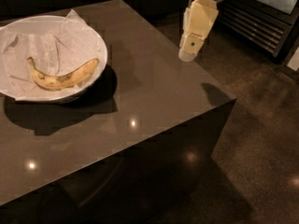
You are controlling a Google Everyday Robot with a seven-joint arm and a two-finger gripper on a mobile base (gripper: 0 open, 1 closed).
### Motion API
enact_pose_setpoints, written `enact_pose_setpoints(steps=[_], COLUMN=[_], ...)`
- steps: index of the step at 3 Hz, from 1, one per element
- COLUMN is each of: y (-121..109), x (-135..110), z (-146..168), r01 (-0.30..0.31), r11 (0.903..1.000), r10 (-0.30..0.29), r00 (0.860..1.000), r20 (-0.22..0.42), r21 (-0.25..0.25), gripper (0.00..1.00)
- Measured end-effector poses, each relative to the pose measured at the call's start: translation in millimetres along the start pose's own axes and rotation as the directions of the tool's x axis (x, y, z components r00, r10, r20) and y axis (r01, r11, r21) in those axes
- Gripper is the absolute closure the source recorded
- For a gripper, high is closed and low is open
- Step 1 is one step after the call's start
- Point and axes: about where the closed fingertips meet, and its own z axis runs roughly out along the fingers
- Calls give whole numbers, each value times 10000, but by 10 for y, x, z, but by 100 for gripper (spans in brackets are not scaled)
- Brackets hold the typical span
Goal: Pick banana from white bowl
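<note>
Dark glossy table (154, 92) in a dim room, dark floor (261, 139) around it. The white bowl (104, 55) sits on the table's left side, lined with crinkly paper (42, 45). The banana (63, 77) lies inside it, stem pointing left. The gripper (188, 55) hangs over the table's right edge, well apart from the bowl, holding nothing. Can't tell if it's open or closed

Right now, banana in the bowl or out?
In: the banana lies on paper inside the bowl. The gripper hangs near the table's right edge, apart from both.
</note>
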Motion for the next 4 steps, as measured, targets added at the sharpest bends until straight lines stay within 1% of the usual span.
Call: enact_pose_setpoints(steps=[1, 2, 3, 4], y=[-27, -115, -219, -232], x=[-57, -419, -850, -964], z=[32, 63, 192, 198], r01=[104, 1097, 2258, 2360], r11=[9999, 9935, 9740, 9712], r10=[-106, -1109, -2262, -2372], r00=[9993, 9929, 9737, 9705], r20=[370, 426, 268, 430], r21=[80, 295, 177, 317], gripper=[0, 0, 0, 0])
